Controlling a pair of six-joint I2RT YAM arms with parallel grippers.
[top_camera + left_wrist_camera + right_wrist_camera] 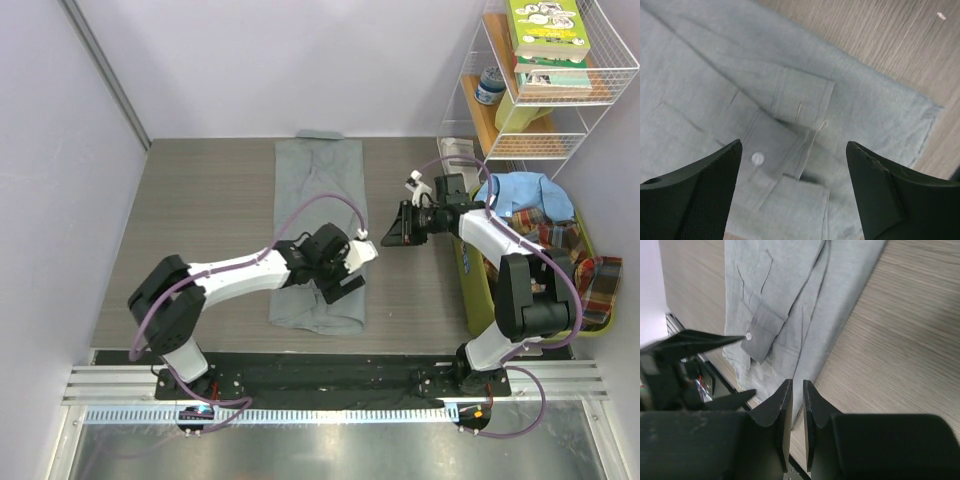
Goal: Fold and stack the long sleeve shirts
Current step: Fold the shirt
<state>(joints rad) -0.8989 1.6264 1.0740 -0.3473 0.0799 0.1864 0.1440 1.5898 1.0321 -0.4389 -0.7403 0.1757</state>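
Note:
The grey long sleeve shirt (318,200) lies on the table, folded lengthwise into a long strip, sleeves laid over it. My left gripper (346,274) hovers over its near right part, open and empty. In the left wrist view the jaws (794,146) straddle the buttoned cuffs (802,97) near the shirt's edge. My right gripper (400,226) is to the right of the shirt over bare table, slightly open and empty (797,384). The shirt also shows in the right wrist view (790,295). The light blue shirt (522,190) and the plaid shirt (572,255) lie in a bin at the right.
A green bin (472,290) stands along the table's right edge. A wire shelf (560,110) with books (545,30) stands at the back right. A white paper (456,150) lies near it. Walls close the left and far sides.

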